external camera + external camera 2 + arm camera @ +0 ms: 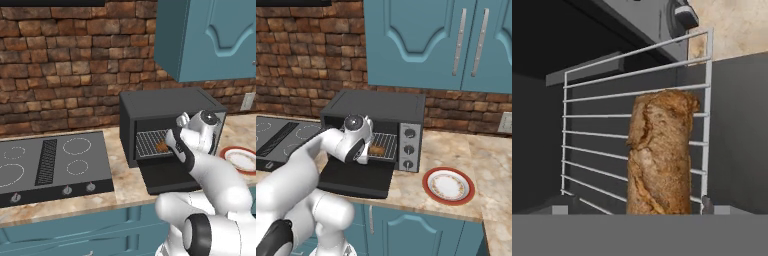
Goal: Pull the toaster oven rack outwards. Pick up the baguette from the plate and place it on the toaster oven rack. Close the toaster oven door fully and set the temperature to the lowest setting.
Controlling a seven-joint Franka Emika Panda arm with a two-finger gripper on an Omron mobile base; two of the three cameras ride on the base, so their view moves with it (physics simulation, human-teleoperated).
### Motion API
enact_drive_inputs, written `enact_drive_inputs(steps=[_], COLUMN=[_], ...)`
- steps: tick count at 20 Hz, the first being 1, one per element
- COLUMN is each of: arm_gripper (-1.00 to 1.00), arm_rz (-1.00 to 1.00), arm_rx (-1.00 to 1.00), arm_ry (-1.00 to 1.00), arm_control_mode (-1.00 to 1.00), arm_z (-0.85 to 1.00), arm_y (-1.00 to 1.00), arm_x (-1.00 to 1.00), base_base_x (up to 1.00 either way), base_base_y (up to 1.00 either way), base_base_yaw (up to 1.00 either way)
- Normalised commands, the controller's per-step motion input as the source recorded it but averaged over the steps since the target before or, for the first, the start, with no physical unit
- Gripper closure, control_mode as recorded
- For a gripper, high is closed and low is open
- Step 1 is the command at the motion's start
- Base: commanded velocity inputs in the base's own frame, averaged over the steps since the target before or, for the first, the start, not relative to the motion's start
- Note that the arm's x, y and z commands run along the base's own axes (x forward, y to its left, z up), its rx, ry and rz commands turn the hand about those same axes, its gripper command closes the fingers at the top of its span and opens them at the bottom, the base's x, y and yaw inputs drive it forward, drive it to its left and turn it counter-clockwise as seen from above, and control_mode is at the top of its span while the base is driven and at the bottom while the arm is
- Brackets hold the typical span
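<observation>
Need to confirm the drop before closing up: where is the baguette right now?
The baguette lies on the rack pulled out of the toaster oven, above the open door; the plate sits to the oven's right.

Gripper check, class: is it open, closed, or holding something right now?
Gripper: open, fingertips wide either side of the baguette, which lies on the rack.
</observation>
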Motion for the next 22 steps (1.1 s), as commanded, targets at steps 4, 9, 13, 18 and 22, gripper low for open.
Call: enact_drive_inputs(steps=[4, 9, 13, 18, 22], arm_gripper=[-1.0, -1.0, -1.0, -1.0, -1.0], arm_rz=[-0.03, 0.03, 0.21, 0.52, 0.54], arm_rx=[0.1, 0.07, -0.05, -0.2, -0.34], arm_ry=[0.16, 0.13, -0.09, -0.08, -0.12], arm_control_mode=[-1.0, -1.0, -1.0, -1.0, -1.0], arm_z=[0.55, 0.27, 0.0, 0.0, 0.0], arm_y=[-0.08, -0.24, -0.07, 0.13, 0.21], arm_x=[-0.35, -0.73, -0.78, -0.16, -0.01], base_base_x=[0.0, 0.0, 0.0, 0.0, 0.0], base_base_y=[0.0, 0.0, 0.0, 0.0, 0.0], base_base_yaw=[0.0, 0.0, 0.0, 0.0, 0.0])
